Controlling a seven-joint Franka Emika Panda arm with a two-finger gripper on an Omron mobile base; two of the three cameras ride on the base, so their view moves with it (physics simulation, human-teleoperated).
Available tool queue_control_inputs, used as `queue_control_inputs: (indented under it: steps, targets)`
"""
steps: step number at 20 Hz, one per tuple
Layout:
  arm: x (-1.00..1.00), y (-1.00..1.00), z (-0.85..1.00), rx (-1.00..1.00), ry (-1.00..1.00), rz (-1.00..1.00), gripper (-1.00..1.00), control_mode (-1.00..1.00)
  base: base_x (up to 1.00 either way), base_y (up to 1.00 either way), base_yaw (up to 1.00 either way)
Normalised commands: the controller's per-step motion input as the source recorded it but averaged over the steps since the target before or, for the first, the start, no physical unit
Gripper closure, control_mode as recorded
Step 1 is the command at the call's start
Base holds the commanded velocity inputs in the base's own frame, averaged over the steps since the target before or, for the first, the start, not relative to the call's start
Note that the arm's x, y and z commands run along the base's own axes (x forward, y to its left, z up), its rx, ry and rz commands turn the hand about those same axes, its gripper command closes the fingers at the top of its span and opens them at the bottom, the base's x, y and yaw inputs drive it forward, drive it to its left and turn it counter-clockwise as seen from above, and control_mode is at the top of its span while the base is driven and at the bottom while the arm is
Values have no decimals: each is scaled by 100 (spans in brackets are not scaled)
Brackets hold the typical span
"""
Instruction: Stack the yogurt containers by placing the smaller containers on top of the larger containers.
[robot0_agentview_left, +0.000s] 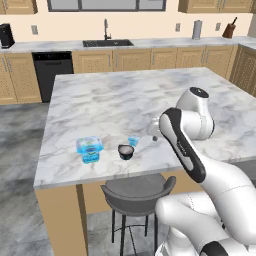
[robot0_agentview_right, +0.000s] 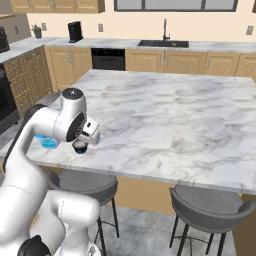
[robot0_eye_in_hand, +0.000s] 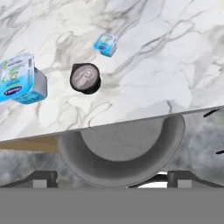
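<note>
Three yogurt containers stand near the front left edge of the marble island. The larger container, a squarish translucent blue tub, is the leftmost. To its right stand the smaller containers: a dark round cup and, just behind it, a tiny translucent blue cup. All three stand apart on the counter. My gripper hovers above the counter's front edge, right of the cups. It is open, its fingertips wide apart with nothing between them. In the right base view my arm hides most of the tub.
A grey stool stands right below the island's front edge, under the cups. A second stool stands further right. The wide marble top stretches behind the containers. Sink and cabinets line the far wall.
</note>
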Motion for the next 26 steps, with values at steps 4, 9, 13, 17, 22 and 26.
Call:
queue_control_inputs:
  steps: [4,9,13,17,22,26]
  targets:
    - [10,13,-22,3,0,0,-100,-100,0,0,0]
    - [16,15,-23,2,-1,0,-100,-100,0,0,0]
    - [17,7,-18,3,-5,0,-100,-100,0,0,0]
    - [22,4,-16,1,-3,0,-100,-100,0,0,0]
    - [19,3,-9,1,-2,0,-100,-100,0,0,0]
    - [19,8,-6,1,0,0,-100,-100,0,0,0]
